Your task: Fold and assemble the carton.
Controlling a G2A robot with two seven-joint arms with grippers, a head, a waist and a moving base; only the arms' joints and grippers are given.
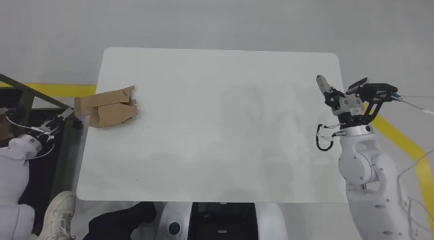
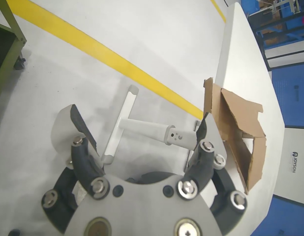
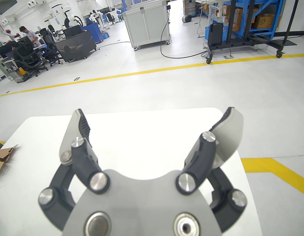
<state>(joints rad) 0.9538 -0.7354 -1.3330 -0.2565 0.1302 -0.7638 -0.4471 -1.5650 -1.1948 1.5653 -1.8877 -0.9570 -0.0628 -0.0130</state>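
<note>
A brown cardboard carton (image 1: 108, 108), partly folded with loose flaps, lies at the left edge of the white table (image 1: 217, 138) and juts over it. The left wrist view shows the carton (image 2: 238, 133) from the side, hollow and open. My left gripper (image 2: 139, 121) hangs open and empty over the floor, off the table's left side and short of the carton; in the top view the left gripper (image 1: 61, 119) sits just left of the table. My right gripper (image 3: 154, 119) stands open and empty over the table's right edge, also in the top view as the right gripper (image 1: 339, 87). The carton (image 3: 3, 158) lies far across from it.
A white T-shaped table leg (image 2: 132, 124) stands on the floor under my left gripper. A green-framed cart (image 2: 7, 37) stands beyond it. Yellow floor lines (image 1: 397, 135) run past both table ends. A person's shoe (image 1: 60, 213) shows at the table's near left corner.
</note>
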